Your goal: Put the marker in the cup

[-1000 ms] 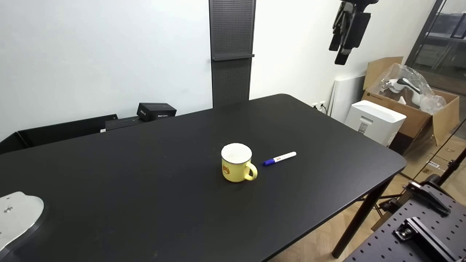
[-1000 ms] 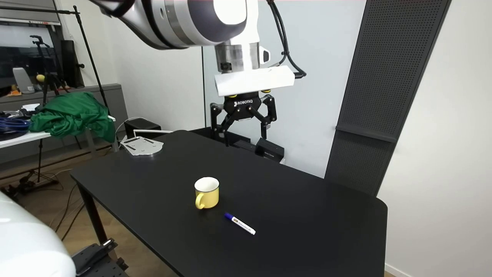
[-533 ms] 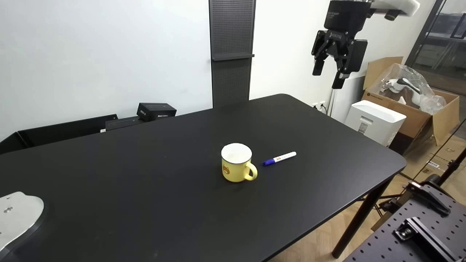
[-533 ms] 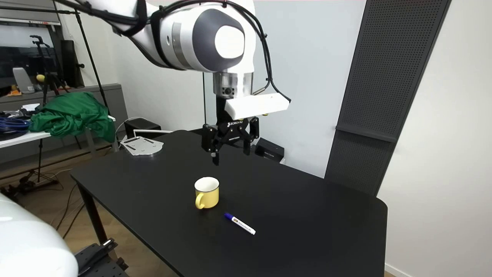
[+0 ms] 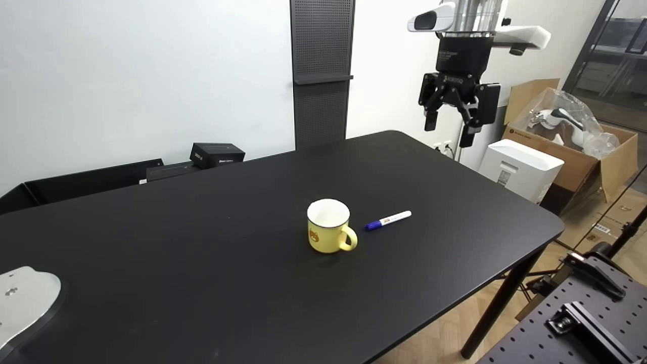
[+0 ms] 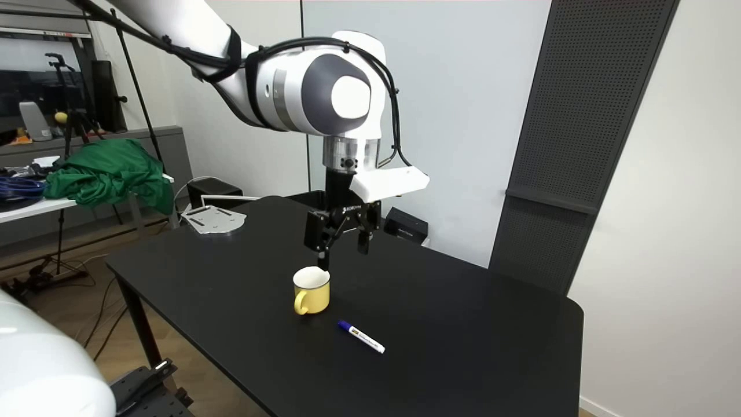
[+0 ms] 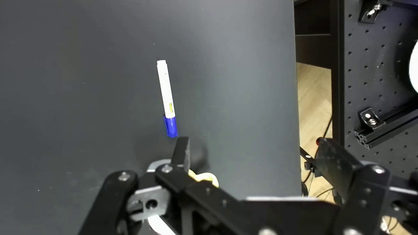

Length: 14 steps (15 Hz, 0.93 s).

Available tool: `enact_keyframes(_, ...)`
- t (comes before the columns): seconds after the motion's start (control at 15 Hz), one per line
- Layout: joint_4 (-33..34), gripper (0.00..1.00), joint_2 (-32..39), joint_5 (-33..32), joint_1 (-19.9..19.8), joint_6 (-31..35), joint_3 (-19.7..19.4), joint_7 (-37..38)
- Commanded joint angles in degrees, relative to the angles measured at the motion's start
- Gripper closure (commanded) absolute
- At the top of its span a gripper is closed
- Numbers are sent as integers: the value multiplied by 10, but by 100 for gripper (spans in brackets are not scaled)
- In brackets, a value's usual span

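The slim white marker with a blue cap (image 5: 388,221) lies on the black table, and it also shows in an exterior view (image 6: 362,337) and the wrist view (image 7: 167,94). The yellow cup (image 5: 323,235) stands upright beside the marker's cap end, apart from it, handle on its side; it also shows in an exterior view (image 6: 315,298). In the wrist view the cup's handle (image 7: 208,176) peeks out behind a finger, which hides most of the cup. My gripper (image 5: 449,134) is open, empty and high above the table in both exterior views (image 6: 343,258); its fingers are wide apart in the wrist view (image 7: 254,145).
The black table (image 5: 202,283) has a silver metal plate (image 6: 214,219) at one end. Black boxes (image 6: 406,225) sit beyond its edge by the wall. A perforated robot base plate (image 7: 372,75) lies past the table edge in the wrist view.
My gripper has come down and, in an exterior view, shifted left, with more of the arm now in sight. It stays open. The marker and cup have not moved.
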Motion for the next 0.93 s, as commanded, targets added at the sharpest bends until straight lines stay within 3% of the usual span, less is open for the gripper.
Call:
enact_keyframes(0.0,-12,0,10,-26,-27,55,30,5)
enact_keyframes(0.33,-45,0,70,-34,-40,194,34,-1)
enact_keyframes(0.6,-56,0,155,-8,-46,363,34,0)
enact_keyframes(0.87,-62,0,227,66,-45,468,62,-34)
